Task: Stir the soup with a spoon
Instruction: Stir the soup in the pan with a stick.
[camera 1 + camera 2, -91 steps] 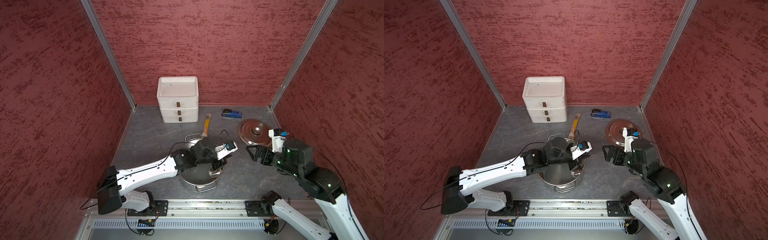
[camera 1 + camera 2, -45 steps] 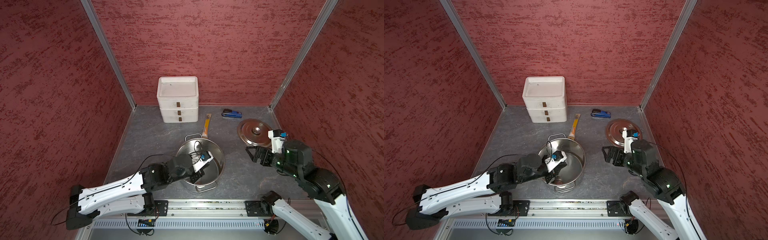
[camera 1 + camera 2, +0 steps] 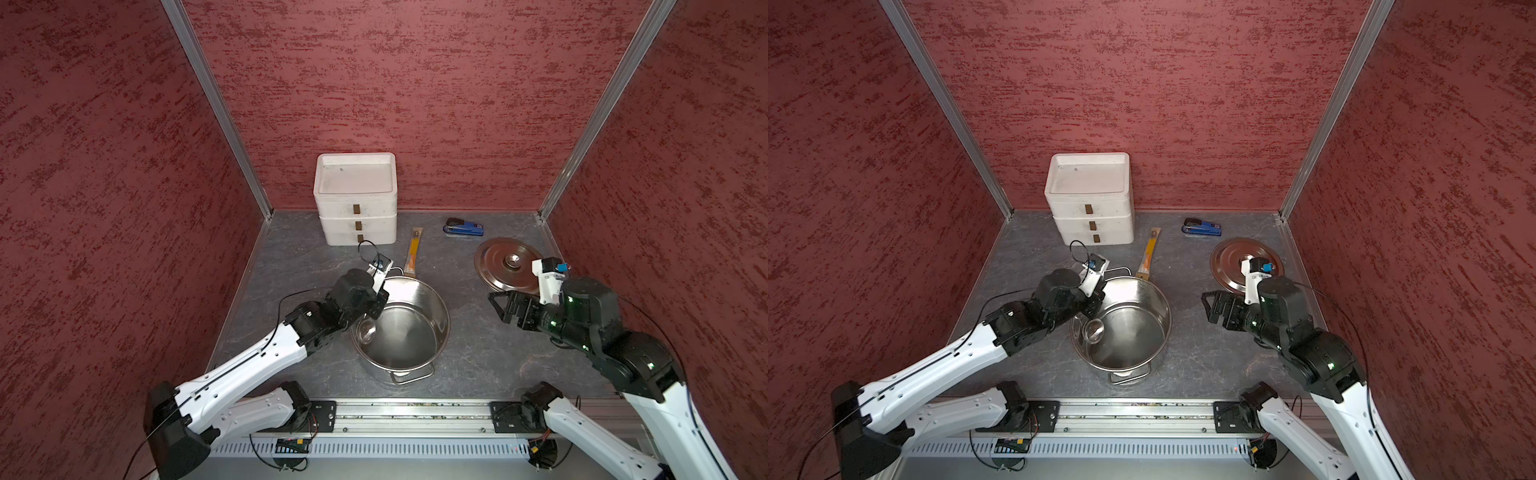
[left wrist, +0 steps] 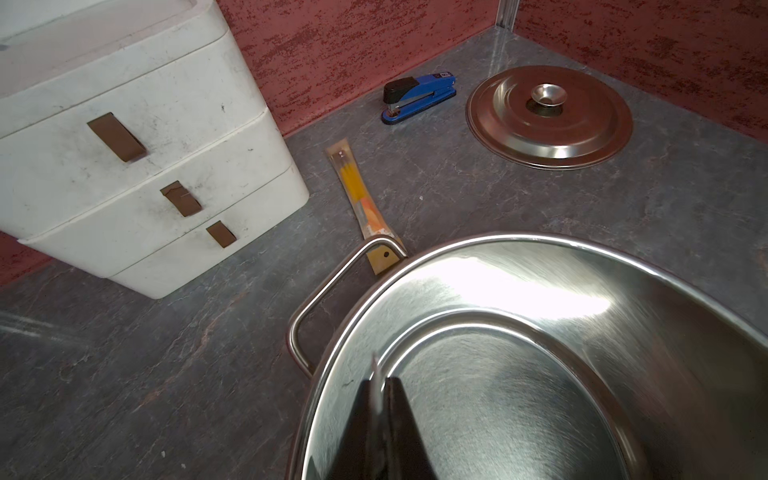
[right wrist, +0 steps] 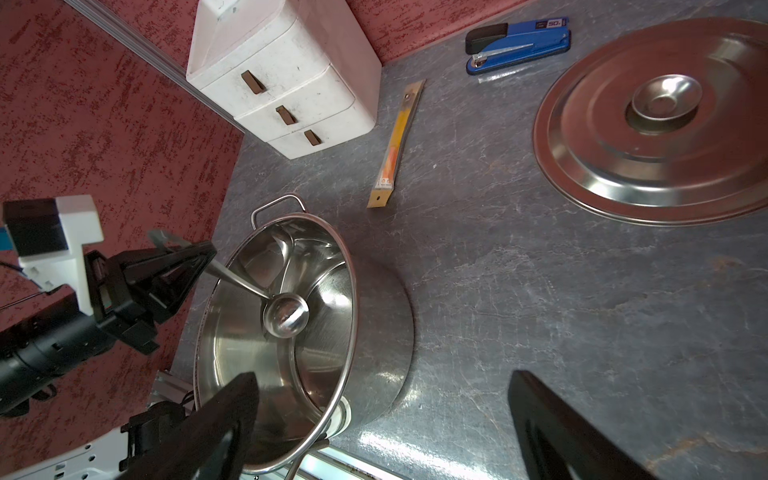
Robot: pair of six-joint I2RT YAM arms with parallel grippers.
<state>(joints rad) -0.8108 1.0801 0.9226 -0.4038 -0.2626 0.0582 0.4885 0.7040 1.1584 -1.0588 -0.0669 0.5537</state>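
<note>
The pot [image 3: 438,309] stands near the middle of the bench's front edge. The left gripper [image 5: 203,261] is clenched on the handle of the ladle [image 5: 286,320] just over the pot's left rim. The ladle slants down, its bowl inside the pot near the left wall. The right gripper [image 3: 500,308] hangs with its jaws spread wide and empty, between the pot and the lid [image 3: 496,272]. The lid lies flat by the right edge. A yellow stick [image 3: 412,257] lies just behind the pot.

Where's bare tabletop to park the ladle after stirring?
Best: bare table between the pot and the lid, toward the front rail. Also left of the pot, before the drawers. Crowded: the back, with stick and stapler.
</note>
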